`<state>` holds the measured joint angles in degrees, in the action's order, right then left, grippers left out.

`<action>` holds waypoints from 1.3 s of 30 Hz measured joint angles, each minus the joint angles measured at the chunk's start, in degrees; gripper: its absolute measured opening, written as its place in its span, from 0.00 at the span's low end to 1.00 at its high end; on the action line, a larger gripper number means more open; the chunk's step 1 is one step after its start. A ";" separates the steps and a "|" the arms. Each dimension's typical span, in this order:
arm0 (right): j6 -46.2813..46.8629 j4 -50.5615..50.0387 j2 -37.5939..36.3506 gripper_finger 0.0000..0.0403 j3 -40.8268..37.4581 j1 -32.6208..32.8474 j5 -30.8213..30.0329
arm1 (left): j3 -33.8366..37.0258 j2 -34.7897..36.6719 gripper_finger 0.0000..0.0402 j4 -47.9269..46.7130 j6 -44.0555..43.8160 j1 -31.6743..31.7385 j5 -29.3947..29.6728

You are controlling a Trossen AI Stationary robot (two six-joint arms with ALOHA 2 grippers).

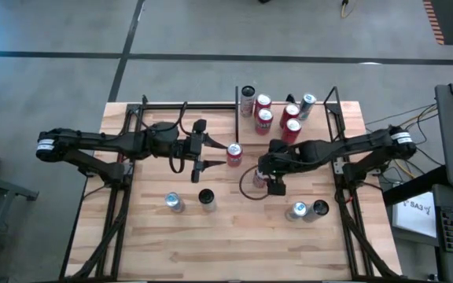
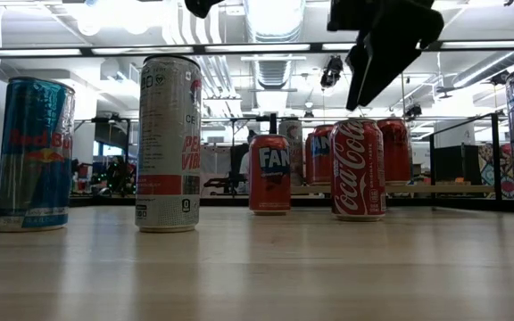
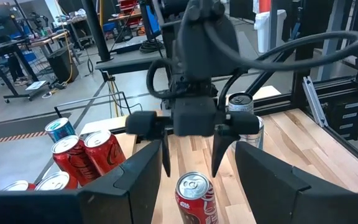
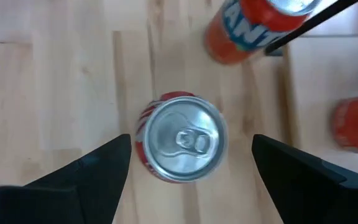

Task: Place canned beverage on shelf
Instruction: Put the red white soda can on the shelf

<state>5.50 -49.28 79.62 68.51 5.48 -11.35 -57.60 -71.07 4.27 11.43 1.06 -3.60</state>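
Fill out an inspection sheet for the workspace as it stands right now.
Surface: butcher-block wooden tabletop, no spill seen.
Job's things: light-wood shelf edged with black rods holds six upright cans; red Coca-Cola can stands on the tabletop, not yet shelved.
Clutter: orange Fanta can mid-table; pair of cans on the left; pair of cans on the right.
Grippers: right gripper open, above the Coca-Cola can, not touching it; left gripper open, empty, beside the Fanta can.
Cables: black cable loop on the right arm.
Surroundings: grey floor; a person's legs seen at a desk in the background.
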 joint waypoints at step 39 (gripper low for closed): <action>0.21 8.33 4.45 0.80 -5.05 -4.16 6.88 | 0.42 0.00 0.47 0.04 0.25 0.04 0.00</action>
<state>5.72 -40.95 84.07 63.46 1.32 -4.47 -57.19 -71.07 4.32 11.68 1.10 -3.60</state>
